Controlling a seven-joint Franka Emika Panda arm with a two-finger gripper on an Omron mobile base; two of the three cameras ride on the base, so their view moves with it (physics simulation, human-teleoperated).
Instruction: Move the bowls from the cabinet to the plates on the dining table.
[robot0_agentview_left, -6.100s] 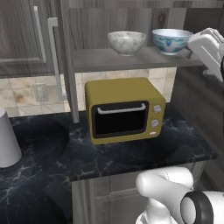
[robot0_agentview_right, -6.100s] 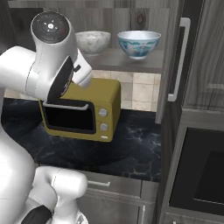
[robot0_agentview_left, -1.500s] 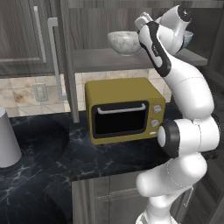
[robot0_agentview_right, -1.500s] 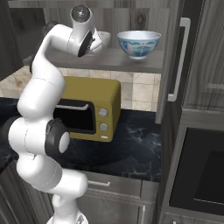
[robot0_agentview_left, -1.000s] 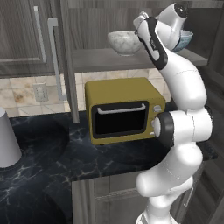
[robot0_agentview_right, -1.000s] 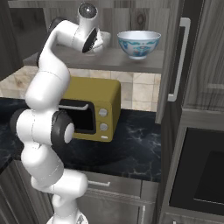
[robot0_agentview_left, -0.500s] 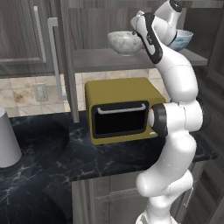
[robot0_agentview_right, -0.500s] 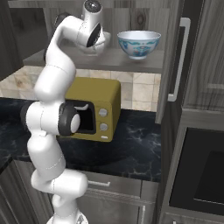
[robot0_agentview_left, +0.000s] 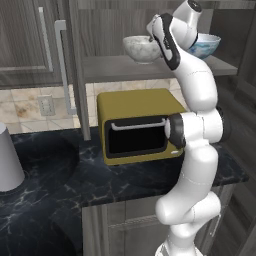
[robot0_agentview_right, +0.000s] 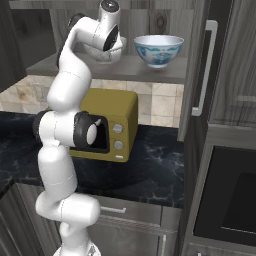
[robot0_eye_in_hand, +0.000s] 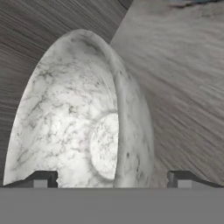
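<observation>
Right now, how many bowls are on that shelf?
2: a grey marbled bowl on the shelf's left by the robot's hand, and a blue-patterned bowl to its right.

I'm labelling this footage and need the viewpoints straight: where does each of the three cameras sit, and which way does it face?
Left base view: behind the arm on its left, facing the cabinet shelf, marbled bowl and yellow oven; the arm rises at right.
Right base view: behind on its right, same shelf; the arm rises at left, beside the blue-patterned bowl.
Hand view: on the hand, facing the marbled bowl's rim, open fingers either side.
All three share the marbled bowl.
</observation>
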